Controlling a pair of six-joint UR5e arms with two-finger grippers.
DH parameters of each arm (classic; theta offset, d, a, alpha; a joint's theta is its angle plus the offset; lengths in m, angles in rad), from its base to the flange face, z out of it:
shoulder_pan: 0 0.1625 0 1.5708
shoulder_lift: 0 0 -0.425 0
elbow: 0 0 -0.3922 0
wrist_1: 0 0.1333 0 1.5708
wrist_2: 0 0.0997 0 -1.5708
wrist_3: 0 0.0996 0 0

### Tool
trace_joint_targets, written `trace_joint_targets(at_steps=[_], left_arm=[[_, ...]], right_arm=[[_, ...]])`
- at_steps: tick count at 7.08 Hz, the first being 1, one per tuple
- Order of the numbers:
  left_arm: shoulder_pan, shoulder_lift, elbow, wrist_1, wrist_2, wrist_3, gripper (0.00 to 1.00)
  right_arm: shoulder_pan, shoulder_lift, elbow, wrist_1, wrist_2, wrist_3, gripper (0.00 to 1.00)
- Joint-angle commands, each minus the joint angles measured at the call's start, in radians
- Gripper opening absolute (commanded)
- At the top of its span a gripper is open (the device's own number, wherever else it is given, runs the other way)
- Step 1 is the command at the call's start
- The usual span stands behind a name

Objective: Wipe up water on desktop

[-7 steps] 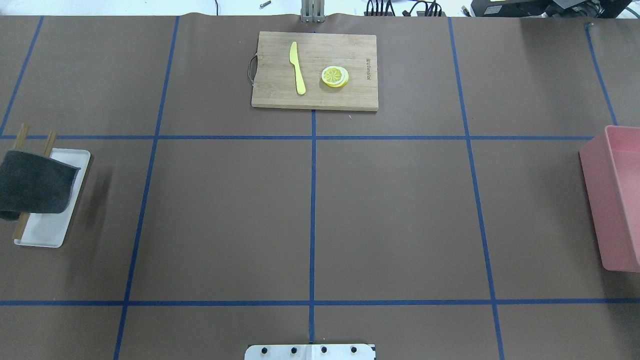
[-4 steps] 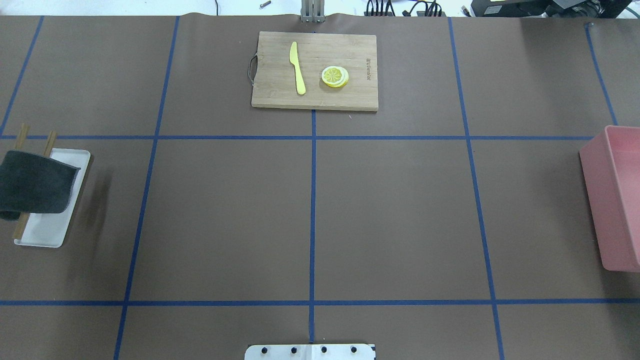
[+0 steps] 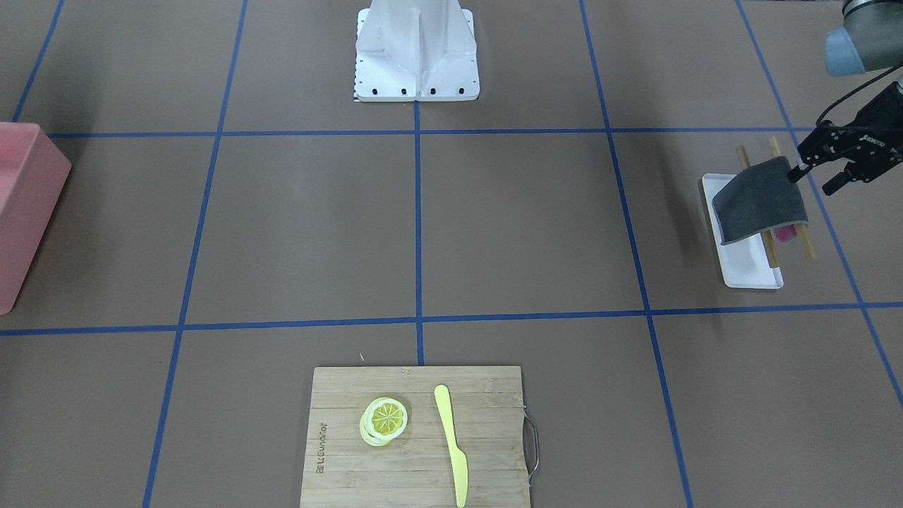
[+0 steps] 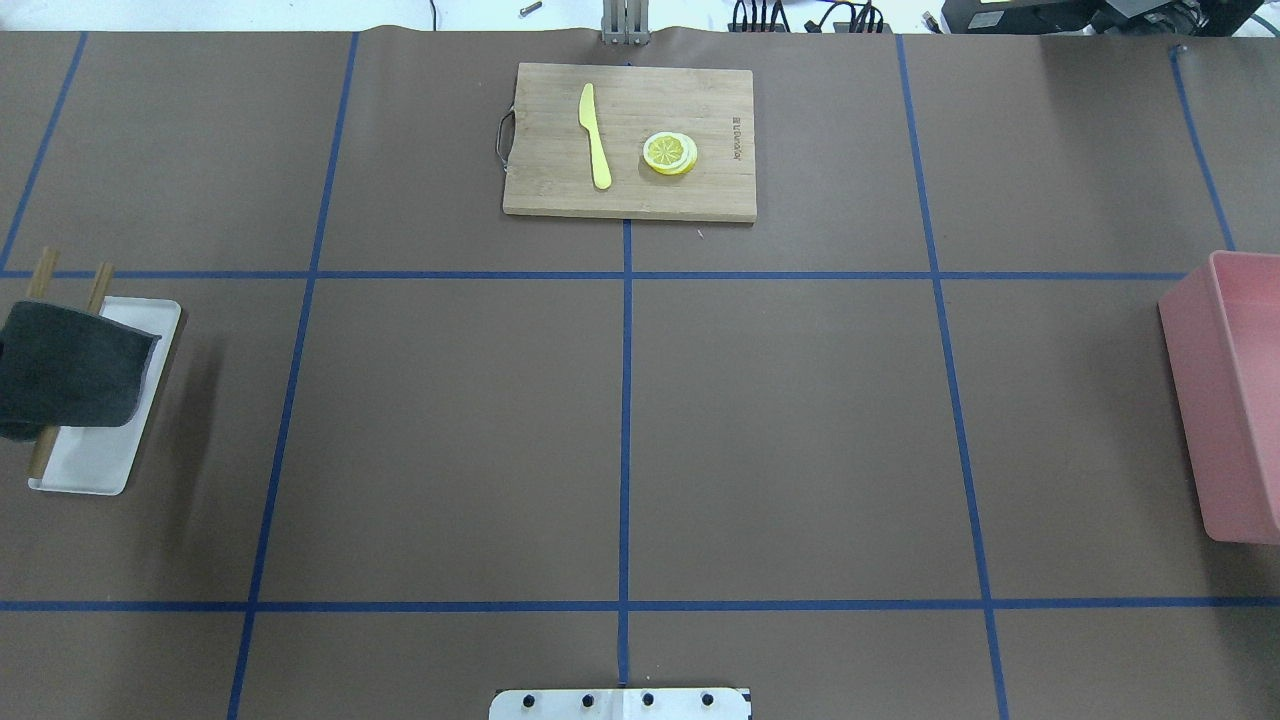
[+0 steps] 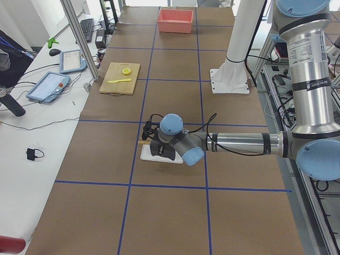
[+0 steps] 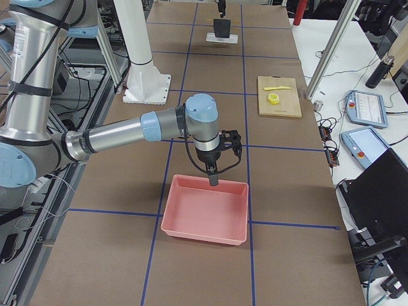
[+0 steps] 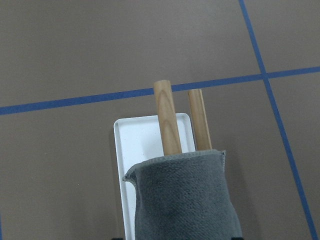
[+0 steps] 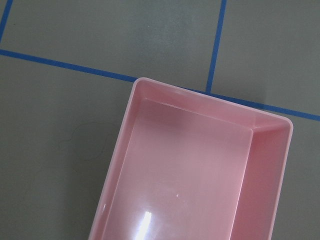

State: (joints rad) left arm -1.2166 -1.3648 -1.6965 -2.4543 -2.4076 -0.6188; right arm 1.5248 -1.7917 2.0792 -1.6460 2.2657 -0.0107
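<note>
The brown desktop (image 4: 800,420) with blue tape lines shows no clear water in the wide views. The right wrist view shows a faint curved outline (image 8: 85,142) on it beside the bin. My left gripper (image 3: 801,173) is closing on the corner of a dark grey cloth (image 3: 758,201), which hangs over a white tray (image 3: 748,271) and two wooden rods (image 7: 167,120). The cloth (image 4: 70,370) sits at the overhead view's left edge. My right gripper (image 6: 213,178) hovers over the pink bin's near rim; I cannot tell if it is open or shut.
A pink bin (image 4: 1200,400) stands at the table's right edge. A bamboo cutting board (image 4: 700,100) at the far middle holds a yellow knife (image 4: 595,135) and lemon slices (image 4: 669,153). A small pink item (image 3: 783,231) peeks out under the cloth.
The cloth has not moved. Nothing else has moved.
</note>
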Motion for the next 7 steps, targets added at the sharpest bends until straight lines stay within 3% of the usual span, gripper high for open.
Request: trace_joint_targets(at_steps=[1,3,7], left_arm=[[0.023,0.000,0.006,-0.011,0.001,-0.001,0.66],[0.025,-0.005,0.011,-0.012,0.001,-0.001,0.45],[0.025,-0.005,0.012,-0.026,0.001,0.004,0.14]], right_arm=[[0.000,0.000,-0.002,0.000,0.000,0.000,1.00],[0.000,0.000,-0.004,0.000,0.000,0.000,1.00],[0.000,0.000,-0.007,0.000,-0.002,0.000,1.00]])
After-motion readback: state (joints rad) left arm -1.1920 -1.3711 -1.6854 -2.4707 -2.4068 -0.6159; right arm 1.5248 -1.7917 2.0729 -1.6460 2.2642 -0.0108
